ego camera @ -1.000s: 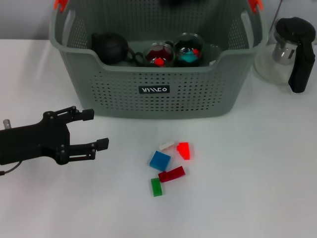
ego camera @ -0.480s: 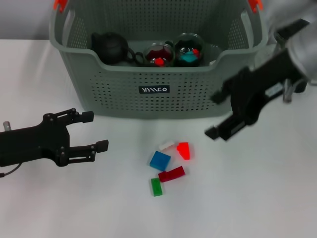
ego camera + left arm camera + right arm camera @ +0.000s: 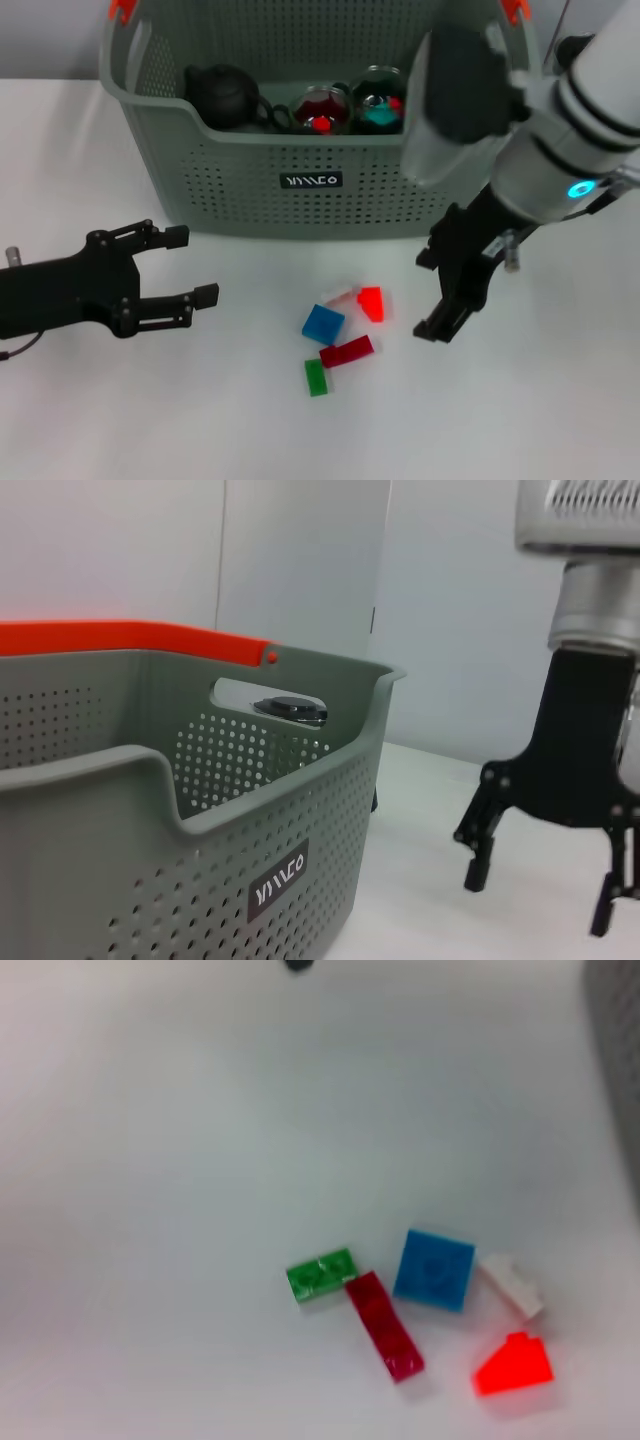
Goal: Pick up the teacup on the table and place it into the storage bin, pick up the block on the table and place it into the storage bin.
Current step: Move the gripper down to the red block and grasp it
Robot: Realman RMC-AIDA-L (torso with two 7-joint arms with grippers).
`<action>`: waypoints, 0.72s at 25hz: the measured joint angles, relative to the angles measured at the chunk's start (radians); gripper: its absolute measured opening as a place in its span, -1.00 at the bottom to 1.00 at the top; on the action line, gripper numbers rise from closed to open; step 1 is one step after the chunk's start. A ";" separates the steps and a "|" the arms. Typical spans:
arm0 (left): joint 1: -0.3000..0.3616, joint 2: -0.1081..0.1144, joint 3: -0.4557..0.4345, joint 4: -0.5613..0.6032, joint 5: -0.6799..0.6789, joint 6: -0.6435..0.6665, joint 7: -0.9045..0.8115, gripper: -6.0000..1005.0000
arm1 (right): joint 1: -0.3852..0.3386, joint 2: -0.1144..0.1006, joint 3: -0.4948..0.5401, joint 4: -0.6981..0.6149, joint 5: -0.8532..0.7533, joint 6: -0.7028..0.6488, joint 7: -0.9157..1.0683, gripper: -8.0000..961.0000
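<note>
The grey-green storage bin (image 3: 300,200) stands at the back; it also shows in the left wrist view (image 3: 200,810). Inside it are a black teapot (image 3: 222,95) and two glass teacups (image 3: 322,108) holding small blocks. No teacup shows on the table. Loose blocks lie in front of the bin: blue (image 3: 322,323), bright red (image 3: 371,302), dark red (image 3: 346,351), green (image 3: 316,377) and a pale one (image 3: 338,296). The right wrist view shows them too, the blue one (image 3: 434,1269) among them. My right gripper (image 3: 430,295) is open and empty, just right of the blocks. My left gripper (image 3: 190,265) is open and empty at the left.
The right arm's large white body (image 3: 540,130) hangs over the bin's right end and the table behind it. A black-lidded pot (image 3: 570,50) at the back right is mostly hidden by it. The bin's wall (image 3: 615,1060) edges the right wrist view.
My right arm has come down from above the back of the bin, bringing its open gripper beside the blocks. The left arm and the blocks have not moved.
</note>
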 joint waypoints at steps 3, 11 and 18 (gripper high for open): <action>0.004 -0.001 0.000 -0.003 -0.002 -0.001 0.000 0.65 | 0.029 0.002 -0.042 0.067 -0.027 0.056 0.003 0.93; 0.007 -0.002 -0.002 -0.005 -0.003 -0.005 0.000 0.65 | 0.085 0.011 -0.168 0.221 -0.030 0.221 0.015 0.93; 0.007 -0.002 -0.002 -0.005 -0.003 -0.008 0.001 0.65 | 0.102 0.014 -0.236 0.281 0.014 0.330 0.028 0.93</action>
